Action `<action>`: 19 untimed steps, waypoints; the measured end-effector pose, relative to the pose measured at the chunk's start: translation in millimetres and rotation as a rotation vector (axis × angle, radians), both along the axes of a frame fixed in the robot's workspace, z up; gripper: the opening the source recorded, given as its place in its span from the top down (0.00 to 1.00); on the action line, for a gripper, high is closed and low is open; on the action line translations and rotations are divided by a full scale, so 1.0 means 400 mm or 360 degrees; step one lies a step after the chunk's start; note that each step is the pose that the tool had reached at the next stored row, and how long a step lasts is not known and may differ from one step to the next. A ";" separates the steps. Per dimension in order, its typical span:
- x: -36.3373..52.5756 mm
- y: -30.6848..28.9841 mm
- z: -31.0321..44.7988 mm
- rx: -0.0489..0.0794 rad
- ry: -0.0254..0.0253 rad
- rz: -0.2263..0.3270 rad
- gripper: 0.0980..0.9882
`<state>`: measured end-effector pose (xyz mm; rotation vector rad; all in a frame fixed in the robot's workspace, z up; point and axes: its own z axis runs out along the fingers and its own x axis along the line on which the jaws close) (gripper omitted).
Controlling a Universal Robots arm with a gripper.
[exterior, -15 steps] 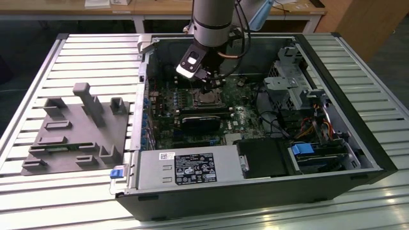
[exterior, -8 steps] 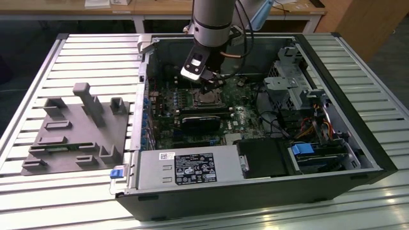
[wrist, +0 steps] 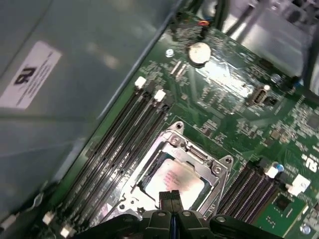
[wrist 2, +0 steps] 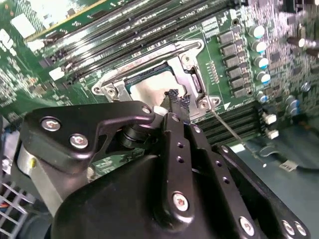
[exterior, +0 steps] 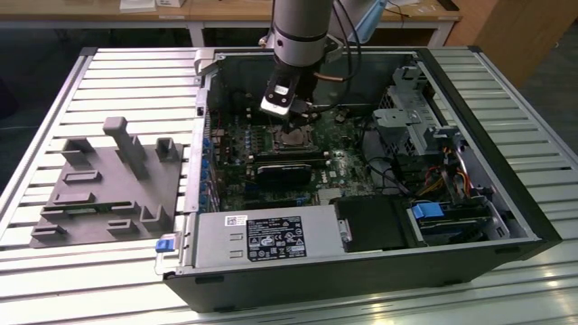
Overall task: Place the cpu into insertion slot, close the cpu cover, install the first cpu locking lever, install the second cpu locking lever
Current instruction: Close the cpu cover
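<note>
gripper (exterior: 291,124) is hanging inside the open case (exterior: 361,284), with free air all round the arm (exterior: 302,34) above it. Fingers (wrist: 165,196) are pinching together, so it's taking up little width. Right under the tips the cpu cover (wrist: 197,153) is lying flat on the insertion slot (exterior: 300,144), a thin locking lever sticking up at the side. Memory slots (wrist: 124,139) are running low along both flanks, not blocking. Beyond one bank the grey case wall (wrist: 75,74) is standing tall and near, making that the tightest side. Capacitor row (wrist 2: 259,55) is sitting short, just past the slot. Black block (exterior: 284,172) is sitting near the gripper. Drive cage (exterior: 407,122) and cables (exterior: 397,177) are crowding the space well apart from it.
</note>
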<state>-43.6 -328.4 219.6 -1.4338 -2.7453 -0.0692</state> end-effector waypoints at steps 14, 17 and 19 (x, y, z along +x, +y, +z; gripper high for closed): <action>0.000 0.000 -0.002 0.0005 -0.00010 0.0513 1.00; 0.000 0.000 -0.002 0.0006 -0.00034 0.0592 1.00; 0.000 0.000 -0.002 0.0007 -0.00074 0.0646 1.00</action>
